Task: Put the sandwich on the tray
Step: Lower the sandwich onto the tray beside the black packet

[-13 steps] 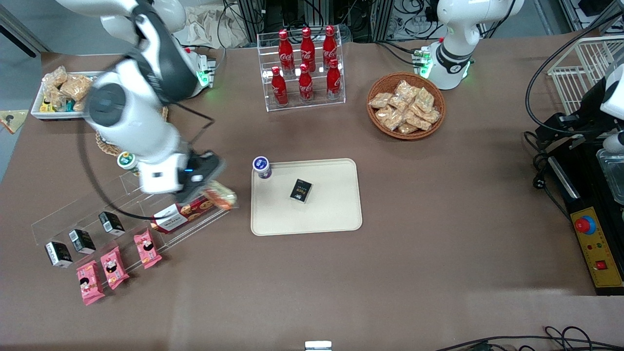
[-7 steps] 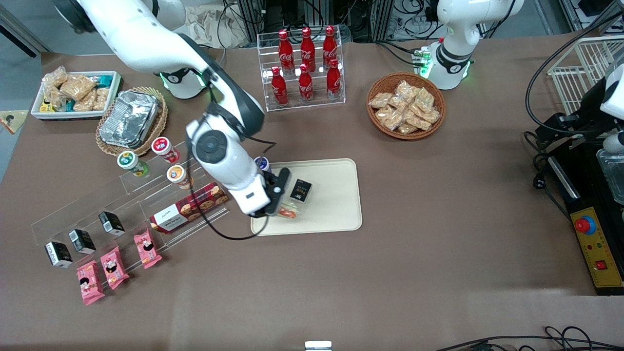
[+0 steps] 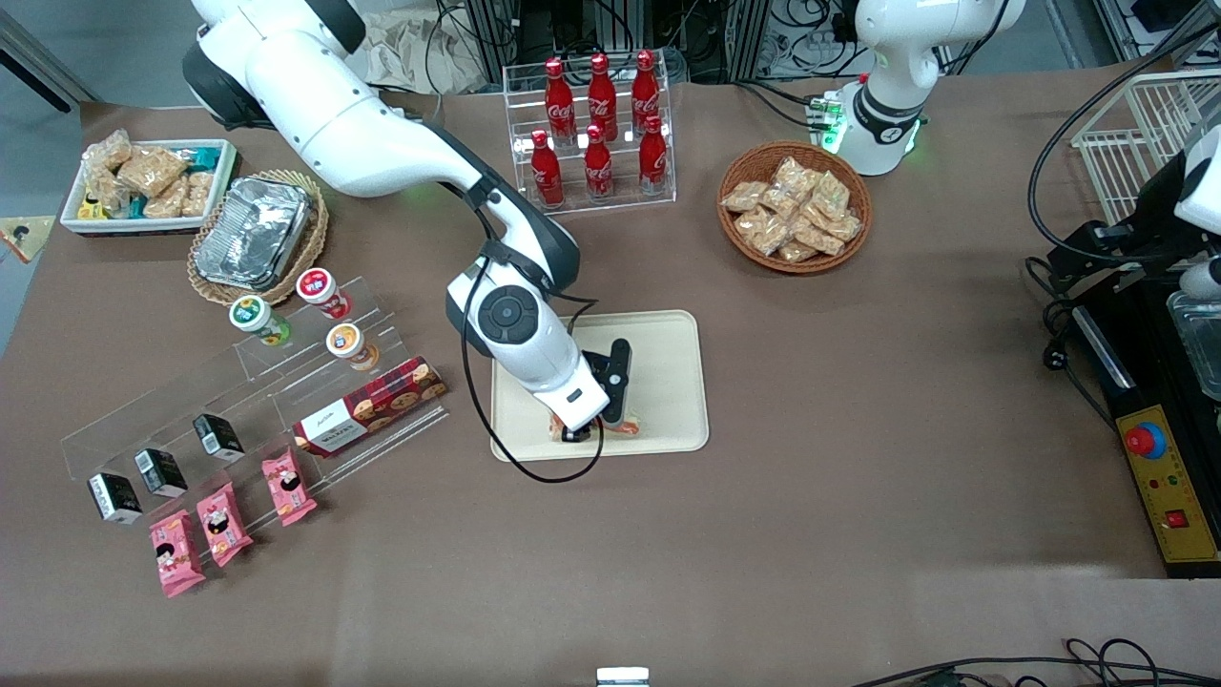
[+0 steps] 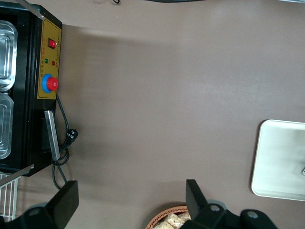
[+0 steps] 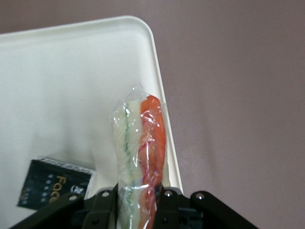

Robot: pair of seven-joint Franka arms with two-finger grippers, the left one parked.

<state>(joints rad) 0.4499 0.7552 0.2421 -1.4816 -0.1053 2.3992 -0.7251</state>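
The sandwich (image 5: 139, 152), wrapped in clear plastic with pale bread and orange and green filling, is clamped between my gripper's (image 5: 138, 200) fingers. In the front view my gripper (image 3: 593, 427) hangs low over the cream-beige tray (image 3: 668, 382), at the tray's edge nearest the front camera, and bits of the sandwich (image 3: 625, 427) show beside it. In the right wrist view the sandwich lies over the tray, just inside its right rim. A small black box (image 5: 55, 185) lies on the tray close by.
A clear stepped rack (image 3: 248, 401) holds cups, small black boxes and a red plaid cookie box (image 3: 370, 405). Pink snack packets (image 3: 224, 520) lie by it. A cola bottle rack (image 3: 596, 134), a snack basket (image 3: 795, 205), a foil container (image 3: 253, 229) and a white bin (image 3: 143, 181) stand farther from the front camera.
My gripper has carried the sandwich from above the cookie box across to the tray, and now hangs low over the tray's near edge, hiding the black box and the cup in the front view.
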